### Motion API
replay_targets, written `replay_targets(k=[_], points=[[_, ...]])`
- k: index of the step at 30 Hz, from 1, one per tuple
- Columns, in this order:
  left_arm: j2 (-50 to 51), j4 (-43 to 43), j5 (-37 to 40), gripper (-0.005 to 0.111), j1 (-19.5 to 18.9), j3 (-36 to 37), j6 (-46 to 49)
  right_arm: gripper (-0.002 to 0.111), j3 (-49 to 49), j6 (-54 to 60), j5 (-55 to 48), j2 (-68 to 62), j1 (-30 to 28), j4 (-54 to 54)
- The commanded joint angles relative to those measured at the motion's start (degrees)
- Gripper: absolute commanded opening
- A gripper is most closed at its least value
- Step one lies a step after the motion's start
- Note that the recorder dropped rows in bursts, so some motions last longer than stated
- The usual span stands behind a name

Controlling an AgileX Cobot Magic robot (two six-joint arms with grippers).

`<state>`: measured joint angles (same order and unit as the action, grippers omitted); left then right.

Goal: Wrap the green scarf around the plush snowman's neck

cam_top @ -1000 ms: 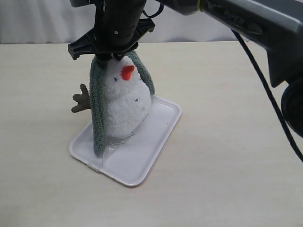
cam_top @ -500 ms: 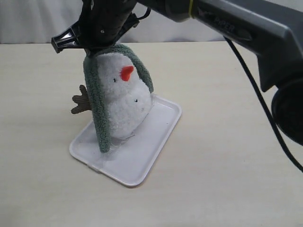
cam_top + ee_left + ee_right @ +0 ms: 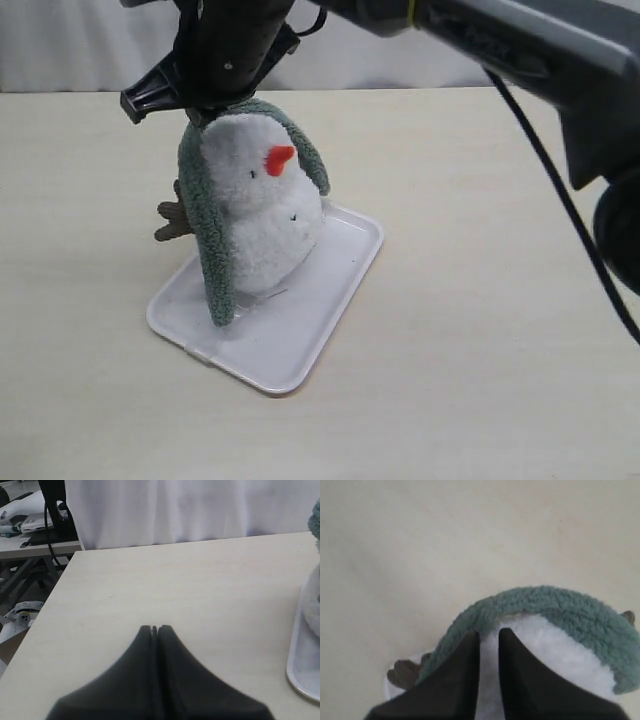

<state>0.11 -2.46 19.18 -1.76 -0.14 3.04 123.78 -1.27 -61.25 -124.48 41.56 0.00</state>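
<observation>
Left pincer (image 3: 154, 628) closed; right pincer (image 3: 489, 631) slightly parted.

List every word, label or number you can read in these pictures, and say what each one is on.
Dark lettering on the grey robot arm: too blurred to read.
Snowman, scarf, tray, table: no text on any of them.
</observation>
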Motion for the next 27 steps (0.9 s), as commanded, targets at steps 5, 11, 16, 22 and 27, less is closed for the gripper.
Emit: replay_targets(k=[5, 11, 16, 22, 27], points=[[-0.11, 0.12, -0.68, 0.000, 0.42, 0.14, -0.13, 0.046, -1.62, 5.30, -8.71, 3.30, 1.28, 9.11], [-0.11, 0.12, -0.68, 0.000, 0.42, 0.14, -0.13, 0.046, -8.40, -2.12, -8.71, 3.28, 9.37, -8.46], [-0.11, 0.12, -0.68, 0.000, 0.42, 0.14, -0.13, 0.052, -13.80, -9.96, -5.76, 3.05, 11.94, -15.39], [-0.11, 0.12, -0.68, 0.000, 0.42, 0.14, -0.13, 0.052, -20.17, -11.73, 4.23, 2.67, 11.82, -14.99], [-0.11, 0.12, -0.68, 0.000, 0.42, 0.14, -0.13, 0.052, -21.80, -13.45, 10.35, 2.33, 11.82, -15.42]])
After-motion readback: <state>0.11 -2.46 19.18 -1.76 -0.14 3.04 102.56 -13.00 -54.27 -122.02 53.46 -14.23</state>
